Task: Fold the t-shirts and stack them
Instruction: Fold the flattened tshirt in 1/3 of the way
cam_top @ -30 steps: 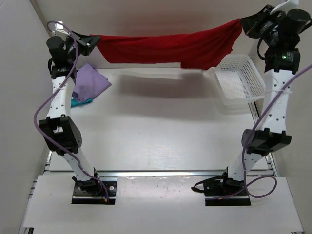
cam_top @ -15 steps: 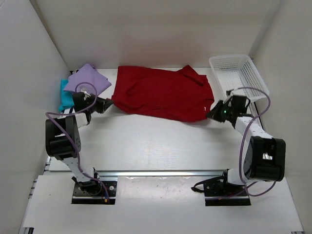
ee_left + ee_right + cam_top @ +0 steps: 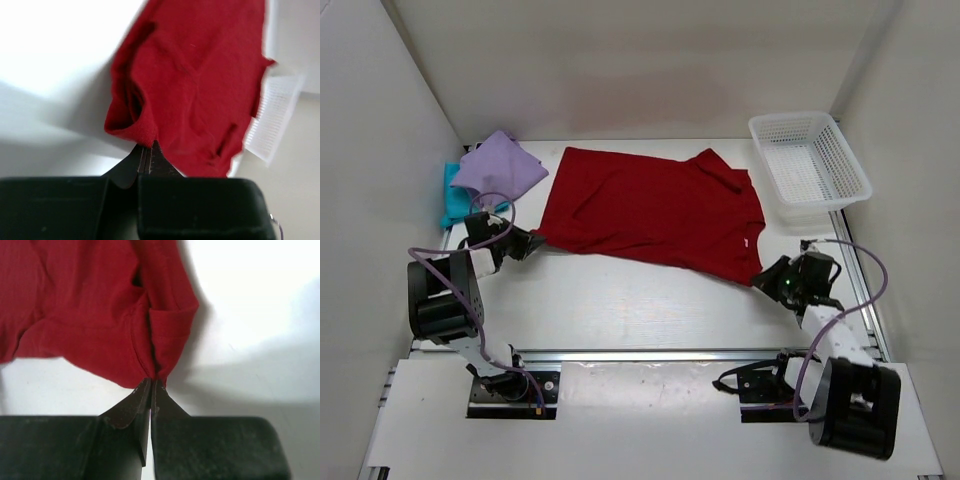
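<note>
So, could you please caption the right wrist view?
Right pincer shut on the red t-shirt corner, above the white table.

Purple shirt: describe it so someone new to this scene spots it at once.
Look at the far left corner of the table, by the side wall. The purple shirt lies there in a compact bundle, overlapping a teal shirt. It is the only lavender thing, unlike the red shirt spread flat to its right.

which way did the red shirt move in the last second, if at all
Yes. The red shirt came down from mid-air onto the table and slid toward the near edge, away from the white basket.
</note>
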Robot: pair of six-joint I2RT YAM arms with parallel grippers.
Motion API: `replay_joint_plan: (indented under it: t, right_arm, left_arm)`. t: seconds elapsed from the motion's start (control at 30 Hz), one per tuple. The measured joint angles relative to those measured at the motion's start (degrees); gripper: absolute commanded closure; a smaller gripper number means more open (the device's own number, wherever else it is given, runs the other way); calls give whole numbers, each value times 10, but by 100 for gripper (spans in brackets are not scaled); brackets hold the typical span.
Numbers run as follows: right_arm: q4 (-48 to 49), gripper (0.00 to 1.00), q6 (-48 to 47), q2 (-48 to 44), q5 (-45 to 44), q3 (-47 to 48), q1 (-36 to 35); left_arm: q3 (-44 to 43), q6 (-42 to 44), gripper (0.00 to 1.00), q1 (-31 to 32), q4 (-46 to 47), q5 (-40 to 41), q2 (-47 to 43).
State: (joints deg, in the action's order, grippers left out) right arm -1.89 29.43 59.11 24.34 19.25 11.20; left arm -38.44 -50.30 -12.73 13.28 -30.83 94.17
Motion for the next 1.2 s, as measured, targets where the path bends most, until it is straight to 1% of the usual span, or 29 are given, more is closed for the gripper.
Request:
replay_joint_plan:
  t: [0.13,0.27,0.4,0.5,0.57,0.6,0.63,0.67,0.7,0.73,0.77,0.8,0.83,0.87,0.9,0.93,0.97,1.0,1.03,1.07,1.1,1.13,1.17,1.2]
  right_arm:
    - [-42,100,13,-103,5,-55,42]
    - [-83,100,32,-186,13,-67,73]
    - [-128,100,42,-229,17,-67,80]
    - [-162,100,50,-237,24,-67,83]
    - [-188,100,53,-241,27,-65,83]
    - [-202,100,53,-243,27,-62,83]
    - [-218,95,54,-245,26,-58,83]
    - [-232,92,55,-246,25,-52,83]
    - [-240,77,56,-248,25,-47,82]
    - [-250,69,58,-249,25,-40,80]
    - [-256,66,56,-250,25,-33,80]
    - [-260,60,53,-250,25,-25,80]
    - [-265,53,50,-250,24,-16,80]
    - [-276,49,43,-248,22,0,79]
    - [-283,50,38,-245,19,14,77]
    - [-290,57,29,-239,16,36,73]
    - [-293,72,17,-232,13,59,68]
    - [-290,79,3,-225,12,82,59]
    - [-282,87,-5,-216,8,99,44]
    - [-268,93,-11,-204,4,113,21]
    - [-253,96,-15,-195,0,119,-4]
    - [-235,100,-15,-184,-21,120,-49]
    - [-219,100,-14,-169,-35,119,-97]
    - [-204,100,-14,-148,-45,117,-145]
  left_arm:
    - [6,47,100,-19,-88,43,-36]
    - [19,95,100,-16,-170,105,-101]
    - [44,138,99,19,-228,177,-180]
    - [81,164,92,38,-266,204,-243]
    - [102,177,80,37,-294,217,-271]
    - [110,183,70,37,-310,223,-283]
    - [118,187,58,37,-326,229,-294]
    - [123,191,34,38,-339,232,-305]
    - [128,195,17,38,-350,236,-317]
    - [128,197,11,38,-365,239,-329]
    - [127,195,1,37,-372,240,-336]
    - [120,195,2,38,-381,242,-338]
    - [110,195,1,38,-390,243,-335]
    - [95,195,1,37,-398,245,-328]
    - [84,195,1,37,-399,244,-323]
    - [72,194,1,40,-398,244,-319]
    - [62,194,1,45,-396,245,-318]
    - [55,193,1,56,-389,245,-320]
    - [51,192,12,70,-379,250,-324]
    - [51,192,20,93,-365,257,-332]
    - [51,191,26,119,-352,260,-339]
    - [51,191,30,144,-339,262,-345]
    - [51,193,39,167,-327,261,-347]
    - [52,194,44,184,-314,257,-345]
